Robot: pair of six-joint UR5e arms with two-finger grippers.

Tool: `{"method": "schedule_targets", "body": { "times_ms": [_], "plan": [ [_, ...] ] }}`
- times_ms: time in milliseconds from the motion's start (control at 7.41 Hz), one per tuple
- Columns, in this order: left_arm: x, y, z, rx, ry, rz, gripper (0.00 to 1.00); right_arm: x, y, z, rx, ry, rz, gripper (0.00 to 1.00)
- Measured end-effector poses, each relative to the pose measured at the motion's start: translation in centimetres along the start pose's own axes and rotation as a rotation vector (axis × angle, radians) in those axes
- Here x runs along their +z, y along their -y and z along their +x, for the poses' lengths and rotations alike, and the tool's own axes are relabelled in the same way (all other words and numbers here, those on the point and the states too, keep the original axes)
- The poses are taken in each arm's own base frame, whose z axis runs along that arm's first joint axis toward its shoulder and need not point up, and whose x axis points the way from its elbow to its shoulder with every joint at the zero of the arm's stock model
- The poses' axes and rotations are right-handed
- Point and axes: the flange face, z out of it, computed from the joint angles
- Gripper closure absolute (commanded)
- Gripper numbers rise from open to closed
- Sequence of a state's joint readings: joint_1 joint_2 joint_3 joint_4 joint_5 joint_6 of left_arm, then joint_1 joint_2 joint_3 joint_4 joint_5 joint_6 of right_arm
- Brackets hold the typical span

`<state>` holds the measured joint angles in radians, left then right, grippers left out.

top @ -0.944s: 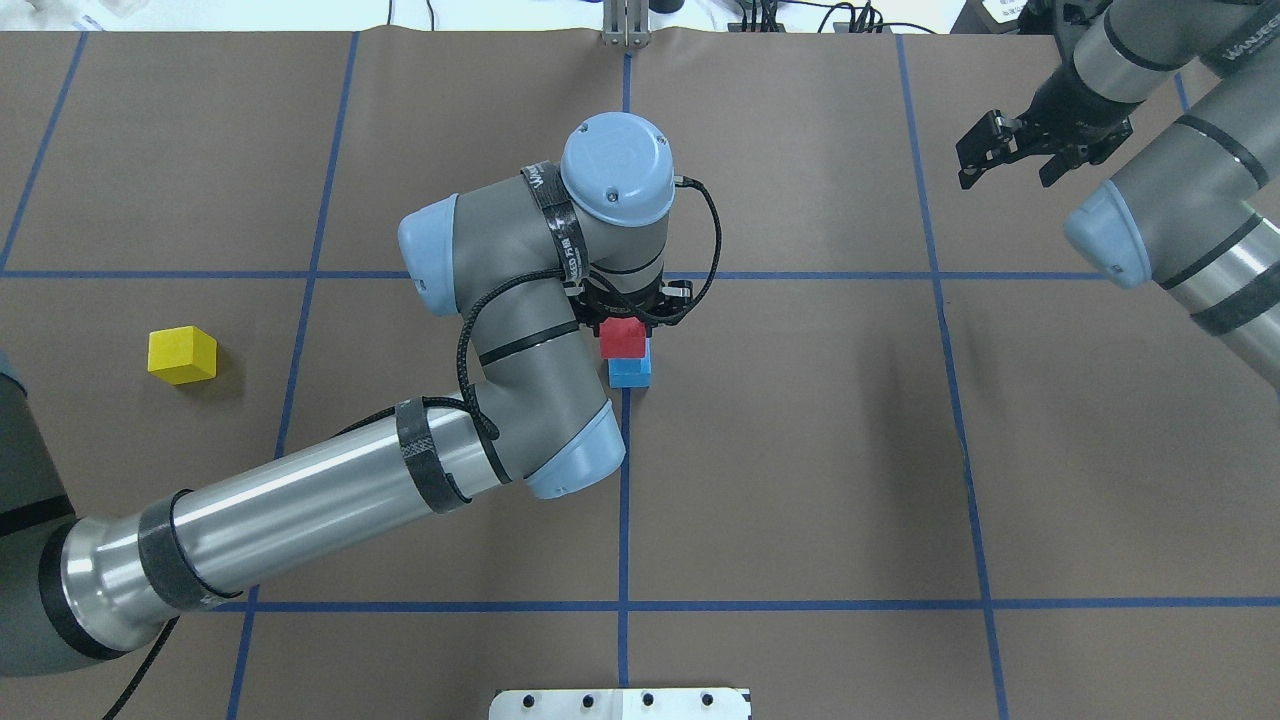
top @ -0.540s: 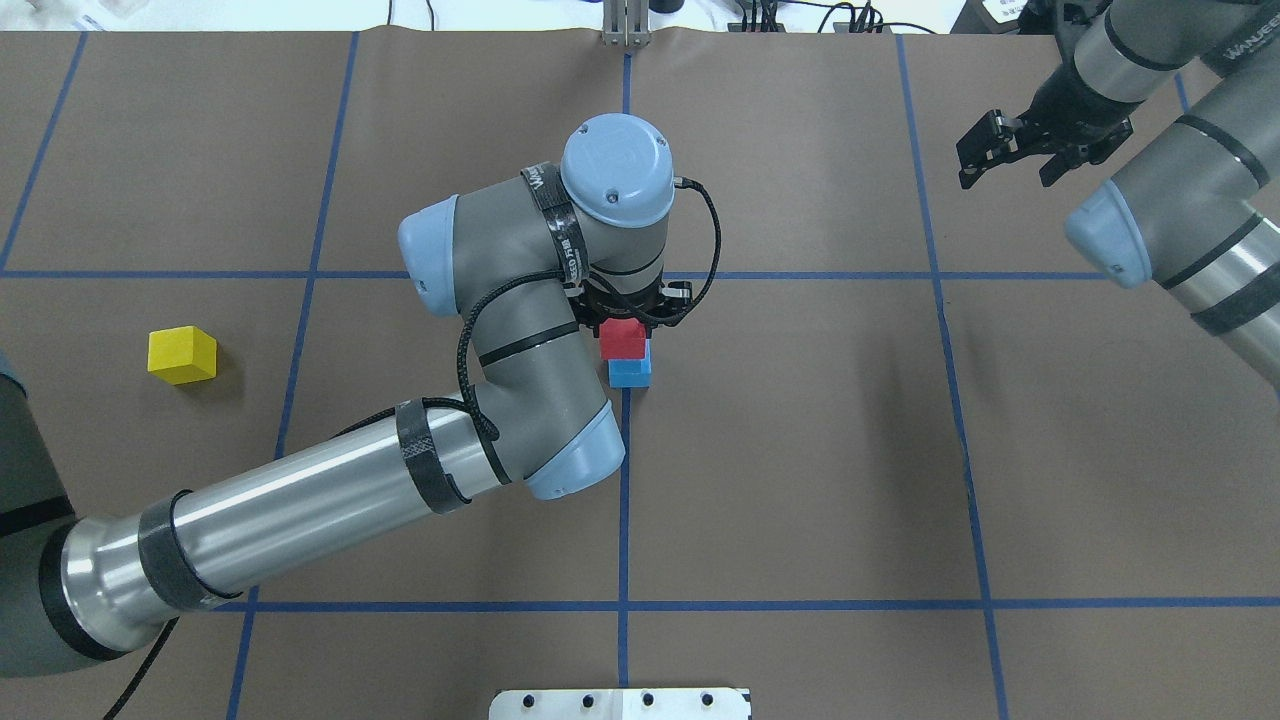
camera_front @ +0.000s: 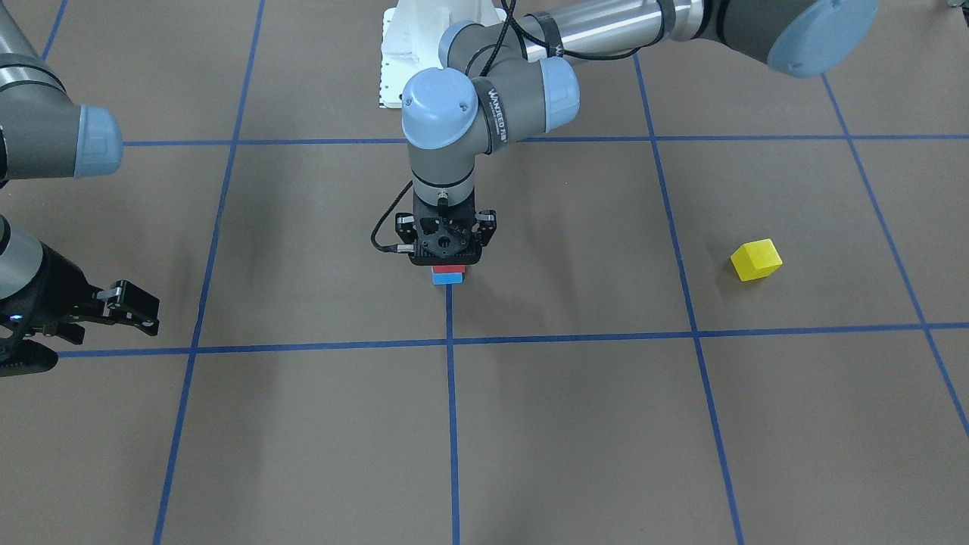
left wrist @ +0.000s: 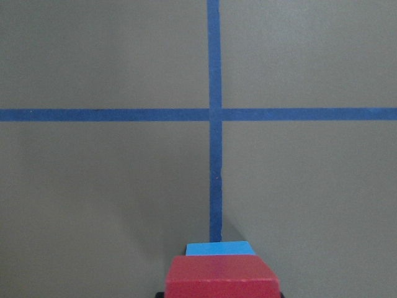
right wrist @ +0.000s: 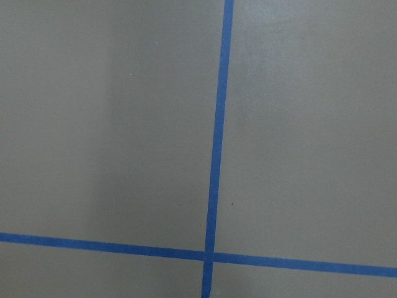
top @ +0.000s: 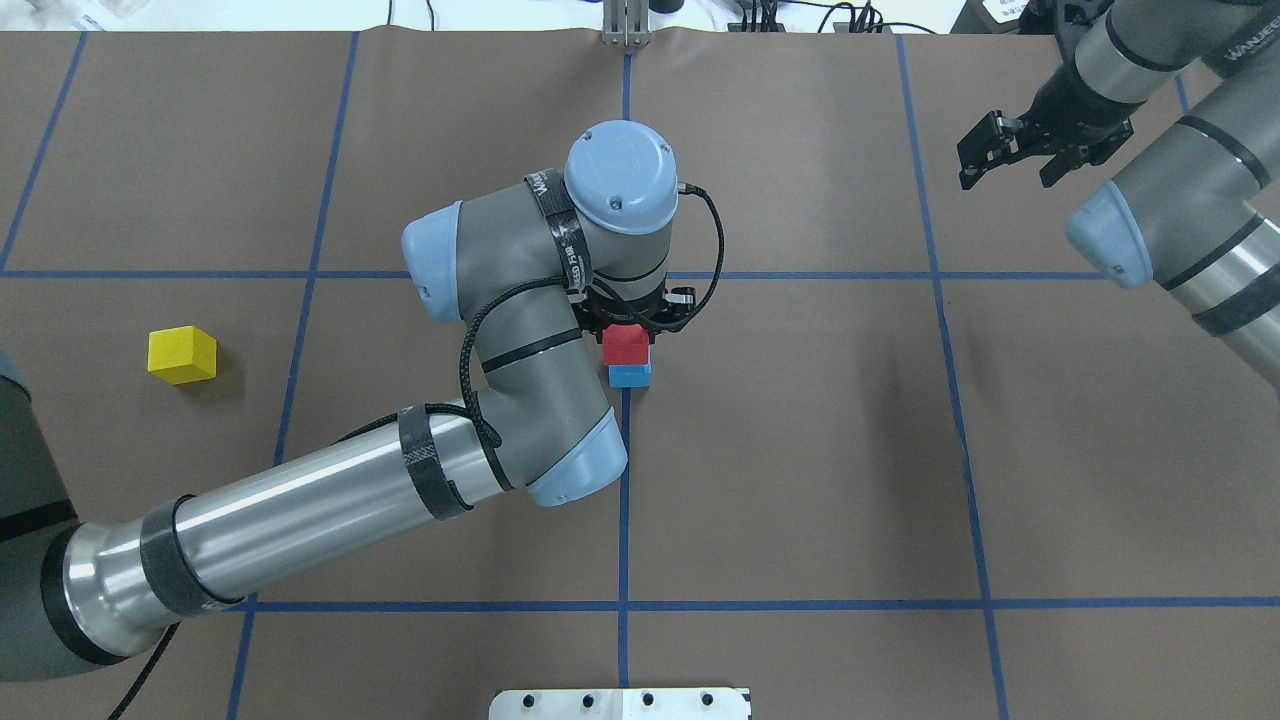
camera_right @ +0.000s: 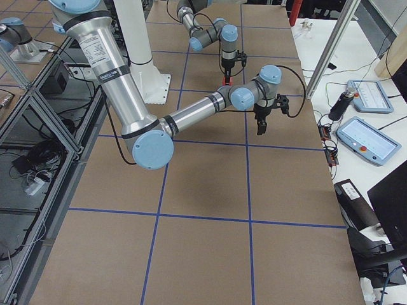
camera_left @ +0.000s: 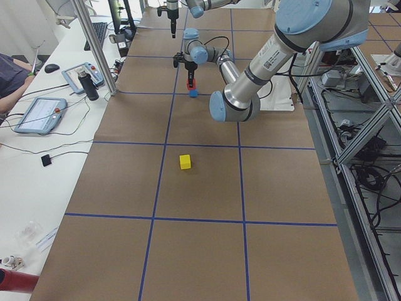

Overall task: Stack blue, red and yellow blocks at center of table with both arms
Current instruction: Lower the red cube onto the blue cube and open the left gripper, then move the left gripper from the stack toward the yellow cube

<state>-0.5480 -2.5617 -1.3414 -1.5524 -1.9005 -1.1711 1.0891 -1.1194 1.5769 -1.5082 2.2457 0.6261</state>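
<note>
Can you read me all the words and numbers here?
"WAVEED", roughly: white letters on the black left-arm strap; ending unsure.
Right-arm strap lettering: too blurred to read.
Left-arm tube label: too small.
Red block, blue block, yellow block: no writing.

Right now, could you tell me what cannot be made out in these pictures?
Whether the left tool grips the red block: its wrist covers the fingers in overhead and front-facing views; side views are too small.
How squarely it sits on the blue block: the left wrist view's bottom edge crops the red block, which hides most blue.
</note>
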Motion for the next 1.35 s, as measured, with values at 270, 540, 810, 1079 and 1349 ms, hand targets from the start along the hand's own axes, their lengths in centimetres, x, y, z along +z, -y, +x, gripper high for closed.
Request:
{"method": "schedule_targets", "body": {
  "times_ms": [270, 540, 810, 1079, 1349],
  "plan": [
    [0.0, -0.1, 0.1, -0.002, -0.001, -0.001, 0.80, 0.0, 0.0, 0.0, 0.000, 0.000, 0.000, 0.01],
    [0.1, -0.3, 0.2, -0.036, -0.001, -0.003, 0.00, 0.1, 0.0, 0.2, 0.002, -0.002, -0.003, 0.01],
    [0.4, -0.9, 0.5, -0.057, -0.012, -0.005, 0.00, 0.2, -0.1, 0.2, 0.002, -0.003, -0.004, 0.01],
    [0.5, -1.1, 0.7, -0.059, -0.015, -0.006, 0.00, 0.2, -0.1, 0.2, 0.001, -0.002, -0.003, 0.01],
    [-0.6, -0.7, 0.5, -0.061, -0.027, 0.005, 0.00, -0.1, 0.0, 0.0, -0.001, 0.007, -0.004, 0.01]
  ]
}}
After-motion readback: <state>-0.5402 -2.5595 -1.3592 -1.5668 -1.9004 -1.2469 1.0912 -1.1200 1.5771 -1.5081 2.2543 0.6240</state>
